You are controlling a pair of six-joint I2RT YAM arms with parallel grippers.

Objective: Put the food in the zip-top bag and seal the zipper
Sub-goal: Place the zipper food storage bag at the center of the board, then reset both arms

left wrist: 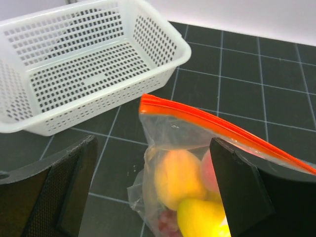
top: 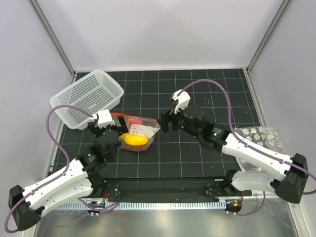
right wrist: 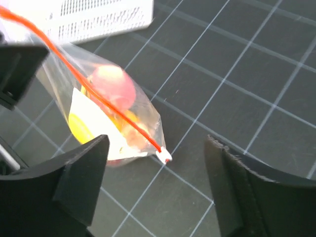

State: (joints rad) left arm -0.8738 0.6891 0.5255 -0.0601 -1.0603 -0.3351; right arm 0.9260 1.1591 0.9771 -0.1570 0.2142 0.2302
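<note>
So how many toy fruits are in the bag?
4 show: a yellow-orange piece, a pink peach beside it, a yellow pear below, dark grapes at the bottom. More may be hidden.

Clear zip-top bag on dark gridded mat; yellow, pink food inside; red-orange zipper looks shut.

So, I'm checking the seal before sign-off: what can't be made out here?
- Zipper closure: too small in top view; one end cut off by the frame edge in each wrist view.
- Dark red grapes: left wrist view, cut by bottom edge.
- White label print: top view, too small.
</note>
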